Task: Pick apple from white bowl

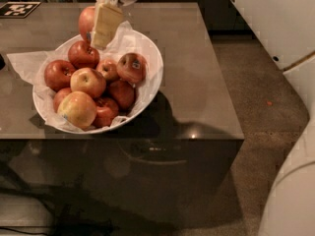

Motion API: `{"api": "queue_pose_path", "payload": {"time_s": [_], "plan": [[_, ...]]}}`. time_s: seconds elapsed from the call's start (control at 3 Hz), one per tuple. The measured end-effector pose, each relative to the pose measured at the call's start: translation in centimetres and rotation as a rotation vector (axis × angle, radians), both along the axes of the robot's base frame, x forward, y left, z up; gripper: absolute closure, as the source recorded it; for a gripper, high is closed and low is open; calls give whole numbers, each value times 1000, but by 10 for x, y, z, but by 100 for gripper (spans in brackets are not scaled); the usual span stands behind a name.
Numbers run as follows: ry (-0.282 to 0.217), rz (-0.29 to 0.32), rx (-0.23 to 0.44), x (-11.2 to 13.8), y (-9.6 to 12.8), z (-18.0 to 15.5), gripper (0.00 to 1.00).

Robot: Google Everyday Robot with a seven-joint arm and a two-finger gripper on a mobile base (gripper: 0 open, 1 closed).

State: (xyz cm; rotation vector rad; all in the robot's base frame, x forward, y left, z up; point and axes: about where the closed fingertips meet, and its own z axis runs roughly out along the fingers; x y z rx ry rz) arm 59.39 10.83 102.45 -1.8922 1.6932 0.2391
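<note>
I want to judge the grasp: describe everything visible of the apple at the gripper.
The apple is pinkish-red and smooth-skinned, with a small dark mark low on its side. It sits raised over the far rim of the white bowl, above the other apples, clamped by the gripper. One cream finger crosses its right side, hiding that part; only its left portion shows.

Nothing legible; jaws on apple above white bowl

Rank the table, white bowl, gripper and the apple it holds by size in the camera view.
1. table
2. white bowl
3. apple and gripper, above the bowl's far rim: similar, both partly hidden, so unranked.
</note>
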Motion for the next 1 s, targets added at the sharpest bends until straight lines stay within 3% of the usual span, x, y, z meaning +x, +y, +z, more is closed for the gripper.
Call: {"api": "queue_pose_path", "payload": {"time_s": [0.33, 0.67, 1.0], "plan": [[-45, -43, -58, -18, 9, 29, 100], [-73, -46, -98, -29, 25, 45, 100], [-73, -46, -98, -29, 25, 45, 100]]}}
